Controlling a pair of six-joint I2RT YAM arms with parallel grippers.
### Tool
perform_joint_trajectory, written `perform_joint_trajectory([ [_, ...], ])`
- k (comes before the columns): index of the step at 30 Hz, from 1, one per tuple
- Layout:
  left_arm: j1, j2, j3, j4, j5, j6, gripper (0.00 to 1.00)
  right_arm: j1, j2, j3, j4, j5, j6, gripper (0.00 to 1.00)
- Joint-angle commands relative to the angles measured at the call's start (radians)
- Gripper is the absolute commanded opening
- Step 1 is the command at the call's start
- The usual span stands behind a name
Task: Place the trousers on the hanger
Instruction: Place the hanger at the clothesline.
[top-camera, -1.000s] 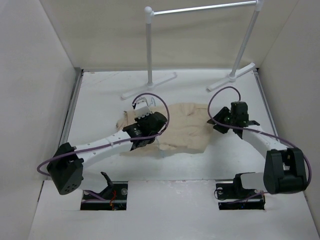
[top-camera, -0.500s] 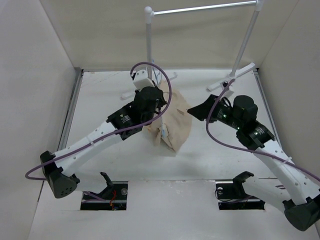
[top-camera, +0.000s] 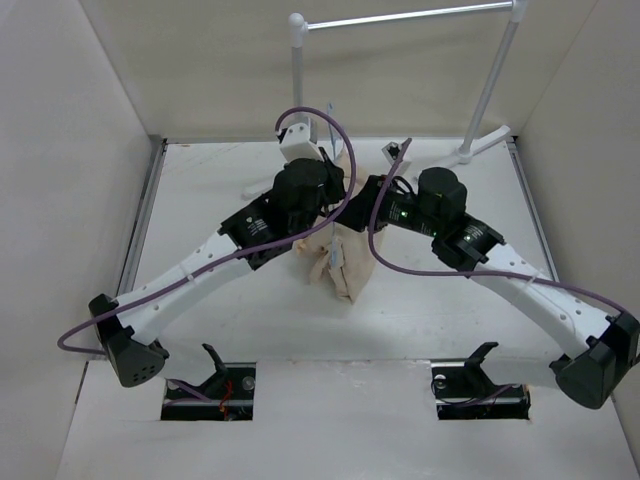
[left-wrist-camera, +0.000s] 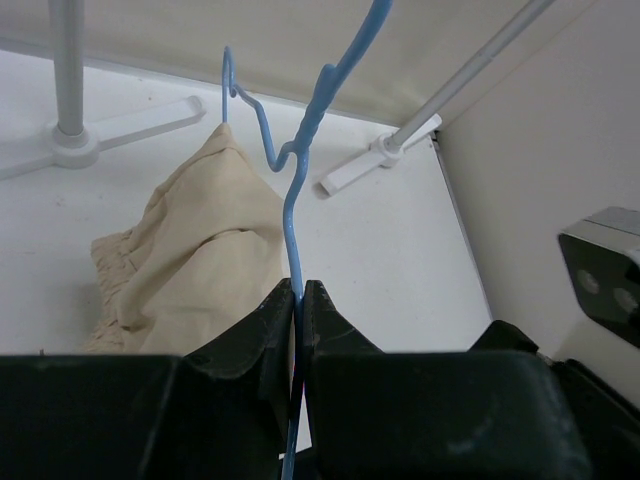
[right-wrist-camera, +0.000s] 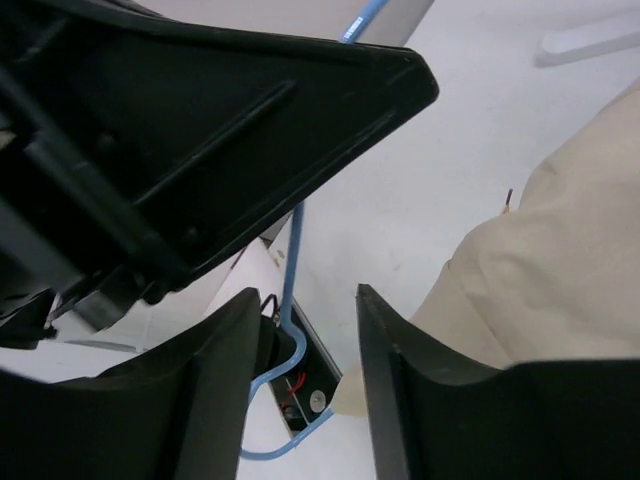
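1. Top view: two arms reach in from the near edge and meet over the middle of the white surface (top-camera: 200, 190), in front of a garment rack (top-camera: 298, 90) at the far side.
2. The left fingers (left-wrist-camera: 276, 308) are closed tight on the thin blue wire of the hanger (left-wrist-camera: 293, 215). From this pinch the wire runs up and away, with a notched corner of the hanger at the far end.
3. The trousers (top-camera: 343, 262) hang as a narrow tan bundle between and just below the two wrists. Their lower end appears to rest on the surface, near the middle.
4. In the left wrist view the trousers lie to the left of the wire, beyond the fingers, with the cloth rising toward the hanger's far corner.
5. The right fingers (right-wrist-camera: 400, 400) are spread apart and grip nothing. The hanger wire passes through their gap, closer to one finger, and a curved corner of the frame shows low in that gap.
6. The tan cloth lies to the right of the right fingers, just beside them.
7. Judgement: the right arm is placed to close on the wire, whose line runs lengthwise through the gap.
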Motion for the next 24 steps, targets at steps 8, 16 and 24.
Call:
perform_joint_trajectory([
  [8, -0.006, -0.029, 0.057, 0.109, 0.008, 0.005, 0.0, 0.039, 0.014, 0.016, 0.153, 0.011, 0.021, 0.09],
  [16, -0.015, -0.072, 0.043, 0.144, -0.047, 0.006, 0.34, 0.01, -0.044, 0.02, 0.205, 0.004, 0.073, 0.0],
  [24, 0.029, -0.157, 0.038, 0.177, -0.05, 0.014, 0.62, -0.102, -0.018, 0.1, 0.178, -0.023, 0.052, 0.0],
])
